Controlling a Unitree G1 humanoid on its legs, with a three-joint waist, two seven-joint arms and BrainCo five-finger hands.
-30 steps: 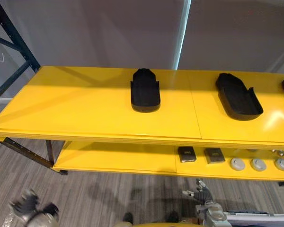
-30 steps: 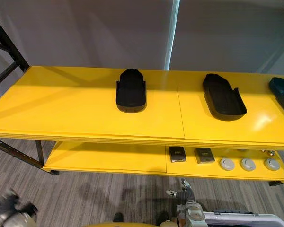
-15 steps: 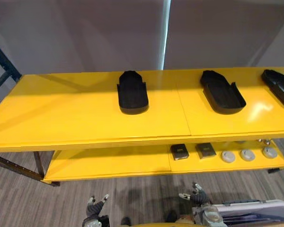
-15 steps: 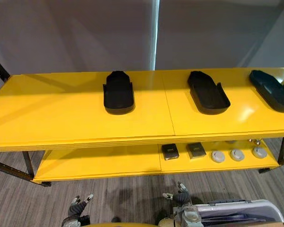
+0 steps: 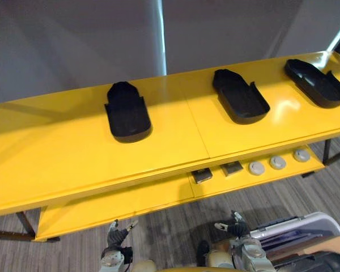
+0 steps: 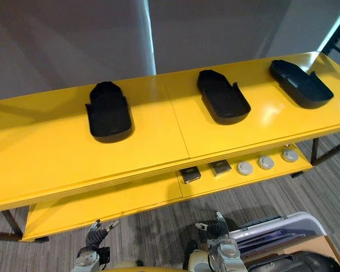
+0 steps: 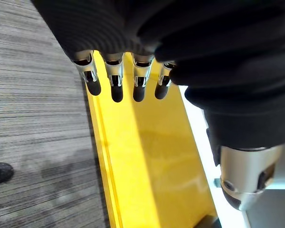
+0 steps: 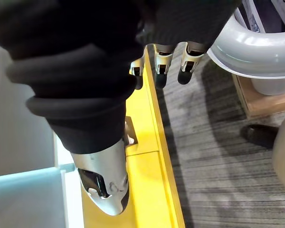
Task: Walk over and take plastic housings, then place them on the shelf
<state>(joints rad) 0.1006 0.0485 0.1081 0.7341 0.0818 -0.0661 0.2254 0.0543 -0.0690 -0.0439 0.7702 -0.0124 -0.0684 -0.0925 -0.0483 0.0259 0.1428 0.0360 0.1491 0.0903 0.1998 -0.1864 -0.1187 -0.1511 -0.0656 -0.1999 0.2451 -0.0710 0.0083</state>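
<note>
Low before yellow shelf [image 5: 56, 153], left hand [image 5: 117, 237] and right hand [image 5: 236, 228] hung slack-fingered, empty. Three black housings [image 5: 127, 113] lay on top deck, well apart. Risk: right hand clipping white bin [image 5: 297, 222] rim beside it.

Grey wall [image 5: 73, 39] behind, a bright strip [image 5: 160, 34], maybe a window gap; yellow shelf [image 5: 56, 153] over grey striped floor [image 5: 170, 226]
</note>
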